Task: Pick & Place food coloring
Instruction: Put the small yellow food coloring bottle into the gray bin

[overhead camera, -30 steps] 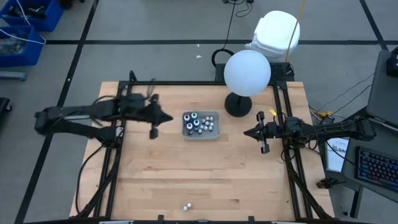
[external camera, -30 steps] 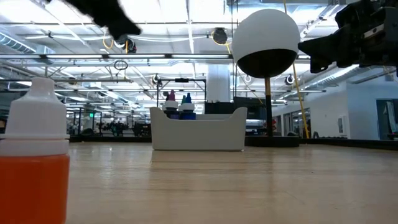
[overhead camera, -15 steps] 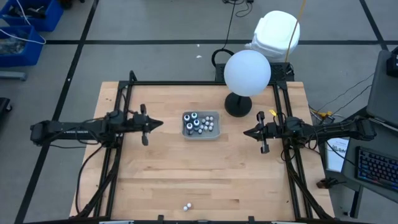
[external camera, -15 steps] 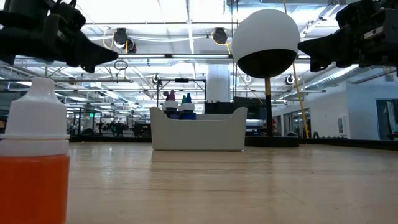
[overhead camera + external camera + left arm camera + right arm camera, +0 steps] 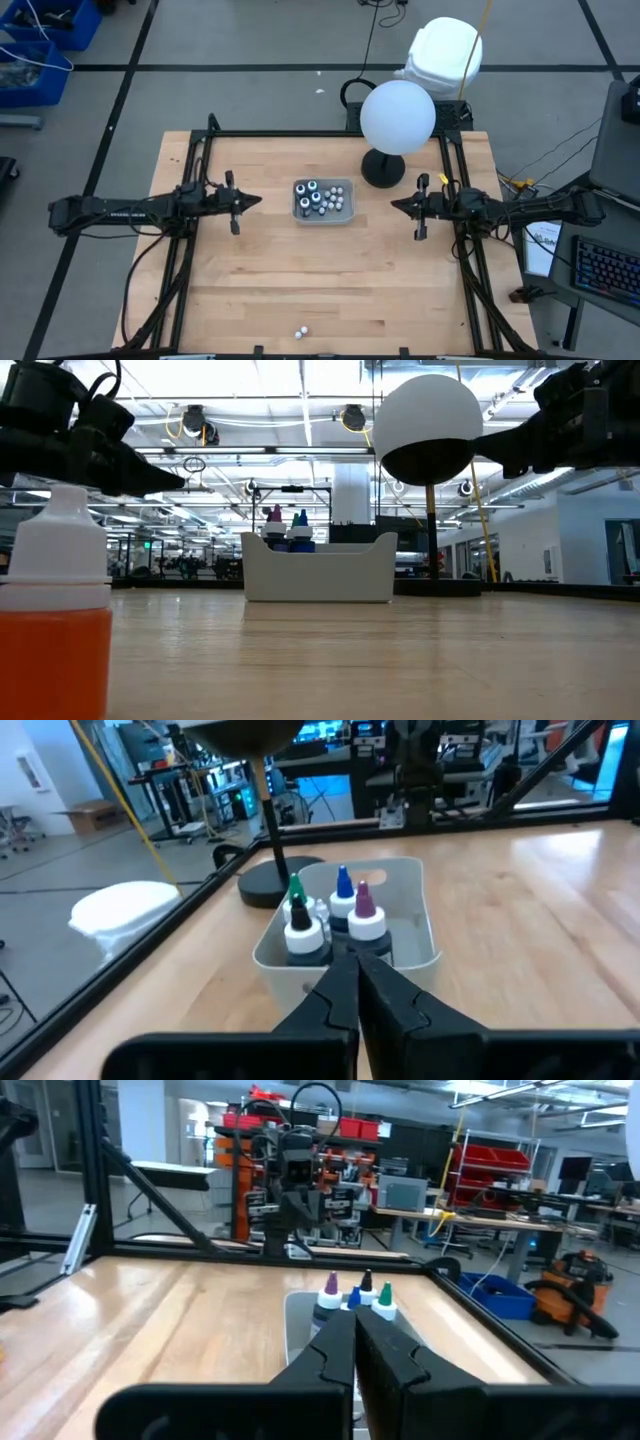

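Observation:
The food coloring (image 5: 320,197) is several tiny bottles standing in a small grey tray (image 5: 347,213) at mid-table; the left wrist view shows their coloured tips (image 5: 343,910). Two more bottles with white caps (image 5: 60,610), one of them orange, stand together at the table's near edge. My left gripper (image 5: 258,201) hangs level just left of the tray, shut on nothing, its tip (image 5: 357,975) aimed at the tray. My right gripper (image 5: 394,207) hangs level to the tray's right, also shut with nothing in it (image 5: 355,1335).
A large white globe (image 5: 397,116) on a black stand (image 5: 382,170) rises just beyond the tray's far right. A black frame (image 5: 320,134) runs along the far and side edges of the table. Bare wood lies between the tray and the two near bottles.
My left gripper has come down from above the table and drawn back toward the left edge, tipping from a downward slant to level; it stays shut. My right gripper has turned a little about its wrist without changing place. The bottles and tray have not moved.

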Available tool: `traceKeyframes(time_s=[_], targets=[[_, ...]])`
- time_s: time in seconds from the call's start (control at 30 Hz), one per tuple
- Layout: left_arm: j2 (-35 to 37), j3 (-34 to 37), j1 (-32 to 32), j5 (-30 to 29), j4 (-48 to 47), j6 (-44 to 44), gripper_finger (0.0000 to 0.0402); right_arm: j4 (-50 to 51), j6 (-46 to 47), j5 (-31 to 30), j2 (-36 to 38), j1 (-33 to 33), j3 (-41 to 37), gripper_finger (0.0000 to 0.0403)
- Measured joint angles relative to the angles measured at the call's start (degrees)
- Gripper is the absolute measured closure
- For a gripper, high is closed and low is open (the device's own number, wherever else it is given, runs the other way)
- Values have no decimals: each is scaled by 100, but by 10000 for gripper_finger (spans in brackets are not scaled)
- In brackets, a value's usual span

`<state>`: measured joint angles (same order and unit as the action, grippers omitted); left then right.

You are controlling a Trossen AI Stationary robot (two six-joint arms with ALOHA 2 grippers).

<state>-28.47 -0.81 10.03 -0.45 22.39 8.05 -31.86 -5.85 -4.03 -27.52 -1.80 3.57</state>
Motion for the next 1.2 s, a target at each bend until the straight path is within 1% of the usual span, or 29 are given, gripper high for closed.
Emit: traceKeyframes(time_s=[0.13,0.33,0.5,0.6,0.7,0.83,0.97,1.13,1.2], targets=[[0,21,92,44,15,-13,398,0,24,-44,-107,0,0,403],[0,21,115,42,42,-69,383,-18,51,-44,-290,0,0,403],[0,21,115,40,74,-76,388,-54,63,-44,-456,4,-1,403],[0,21,115,38,87,-78,396,-406,84,-50,-625,51,1,403],[0,21,115,37,176,-84,397,-896,63,-50,-939,303,80,403],[0,21,115,37,177,-84,377,-1172,7,-81,-1568,763,416,403],[0,21,115,35,177,-166,361,-1164,-205,-220,-2393,1220,935,403],[-2,21,115,35,173,-259,356,-1199,-341,-225,-3705,1743,1764,403],[0,21,115,35,173,-259,356,-1278,-384,-373,-4326,1953,2114,403]])
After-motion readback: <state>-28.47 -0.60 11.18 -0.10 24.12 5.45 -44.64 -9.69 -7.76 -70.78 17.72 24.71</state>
